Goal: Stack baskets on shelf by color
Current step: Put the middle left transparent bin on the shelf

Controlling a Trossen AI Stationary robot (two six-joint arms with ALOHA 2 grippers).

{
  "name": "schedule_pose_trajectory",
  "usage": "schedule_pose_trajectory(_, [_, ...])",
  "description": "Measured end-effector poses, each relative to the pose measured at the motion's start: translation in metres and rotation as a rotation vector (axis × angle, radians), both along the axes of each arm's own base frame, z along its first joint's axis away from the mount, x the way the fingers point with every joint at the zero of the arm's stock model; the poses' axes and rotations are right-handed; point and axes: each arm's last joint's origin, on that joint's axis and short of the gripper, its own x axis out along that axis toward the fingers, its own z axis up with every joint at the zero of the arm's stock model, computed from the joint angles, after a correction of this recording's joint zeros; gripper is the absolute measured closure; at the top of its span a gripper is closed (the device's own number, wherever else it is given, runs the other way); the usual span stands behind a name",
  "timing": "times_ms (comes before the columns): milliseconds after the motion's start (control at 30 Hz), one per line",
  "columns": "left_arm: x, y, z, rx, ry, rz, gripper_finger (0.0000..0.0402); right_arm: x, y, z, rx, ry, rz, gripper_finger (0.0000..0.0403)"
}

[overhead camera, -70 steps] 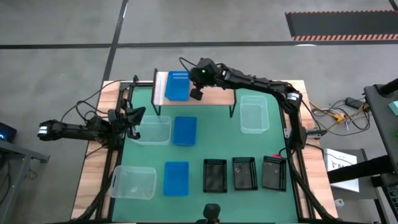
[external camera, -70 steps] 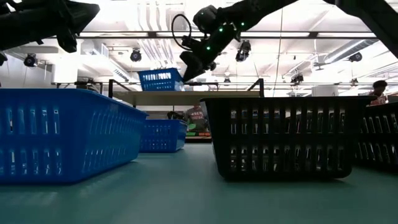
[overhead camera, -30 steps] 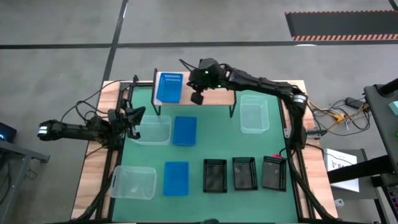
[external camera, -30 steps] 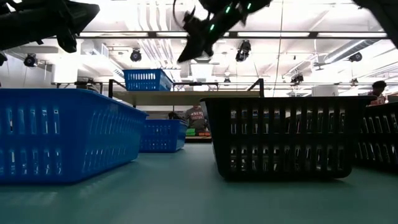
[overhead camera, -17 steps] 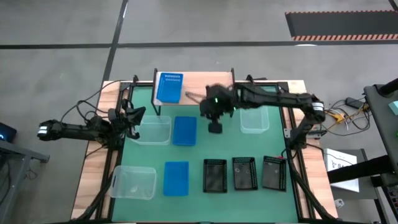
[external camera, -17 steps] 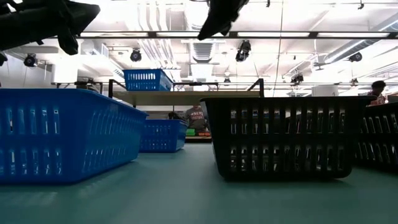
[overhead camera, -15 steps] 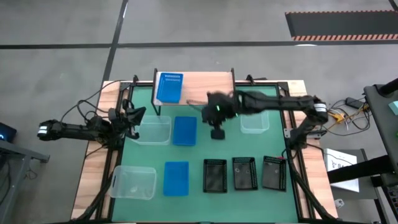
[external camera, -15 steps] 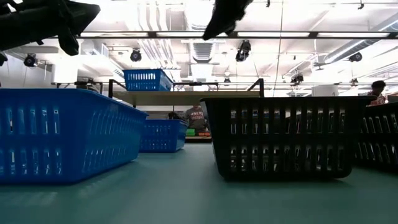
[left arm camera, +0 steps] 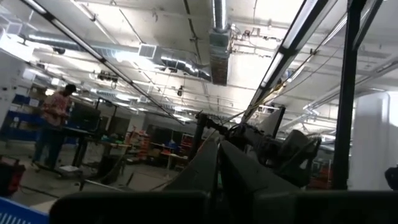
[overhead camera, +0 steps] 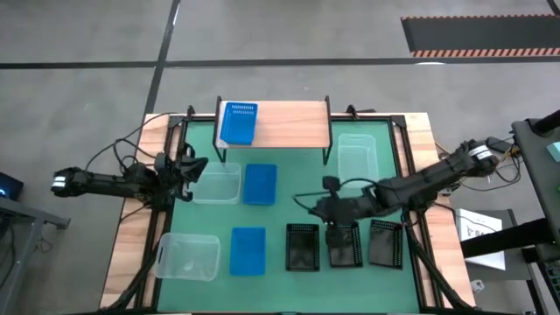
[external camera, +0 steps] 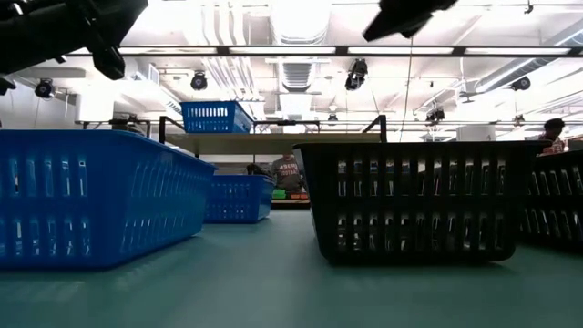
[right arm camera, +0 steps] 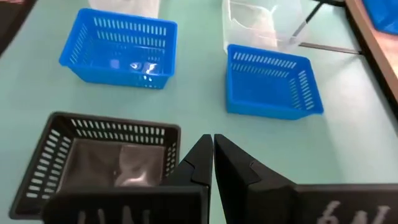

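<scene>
The shelf [overhead camera: 289,122] stands at the table's far edge with one blue basket [overhead camera: 238,122] resting on its left end. Two more blue baskets [overhead camera: 259,184] [overhead camera: 248,251], three clear baskets [overhead camera: 214,182] [overhead camera: 357,157] [overhead camera: 188,256] and three black baskets [overhead camera: 303,247] [overhead camera: 344,243] [overhead camera: 385,242] stand on the green table. My right gripper [overhead camera: 317,208] is shut and empty, held above the table just beyond the black baskets and pointing toward the table's left; the nearest black basket [right arm camera: 106,162] shows below it. My left gripper [overhead camera: 187,166] is shut and empty at the clear basket's left edge.
The green table top [overhead camera: 297,175] has bare room between the shelf and the black row. The shelf's middle and right part are bare wood. Cables run along the table's sides. People [left arm camera: 53,124] stand in the room beyond the table.
My right gripper has left the shelf and swung toward the table's near edge and a little to the right, ending above the black baskets. The blue basket has moved a little to the left and now sits flat on the shelf's left end.
</scene>
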Motion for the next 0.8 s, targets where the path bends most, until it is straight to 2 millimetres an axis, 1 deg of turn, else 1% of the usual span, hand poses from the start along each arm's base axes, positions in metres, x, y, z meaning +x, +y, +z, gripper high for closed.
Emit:
schedule_pose_trajectory(100, [0.005, 0.0, 0.003, -0.003, 0.022, -0.002, 0.04, -0.011, 0.006, -0.007, -0.029, -0.071, 0.006, 0.0394])
schedule_pose_trajectory(200, [0.011, 0.0, 0.006, -0.027, 0.04, -0.012, 0.04, -0.02, 0.009, -0.015, -0.048, -0.142, 0.054, 0.0394])
schedule_pose_trajectory(300, [0.016, 0.0, 0.009, -0.068, 0.05, -0.029, 0.04, -0.027, 0.008, -0.026, -0.084, -0.207, 0.104, 0.0394])
schedule_pose_trajectory(433, [0.021, -0.002, 0.008, -0.116, 0.067, -0.064, 0.04, -0.037, 0.002, -0.033, -0.138, -0.305, 0.156, 0.0394])
schedule_pose_trajectory(533, [0.028, -0.005, 0.011, -0.154, 0.089, -0.069, 0.04, -0.047, -0.007, -0.037, -0.177, -0.373, 0.169, 0.0394])
schedule_pose_trajectory(600, [0.034, -0.007, 0.016, -0.167, 0.098, -0.056, 0.04, -0.052, -0.015, -0.036, -0.195, -0.444, 0.162, 0.0394])
schedule_pose_trajectory(700, [0.045, -0.01, 0.026, -0.172, 0.108, -0.059, 0.04, -0.059, -0.031, -0.035, -0.19, -0.52, 0.175, 0.0394])
schedule_pose_trajectory(800, [0.058, -0.015, 0.034, -0.168, 0.137, -0.079, 0.04, -0.066, -0.05, -0.036, -0.184, -0.539, 0.145, 0.0394])
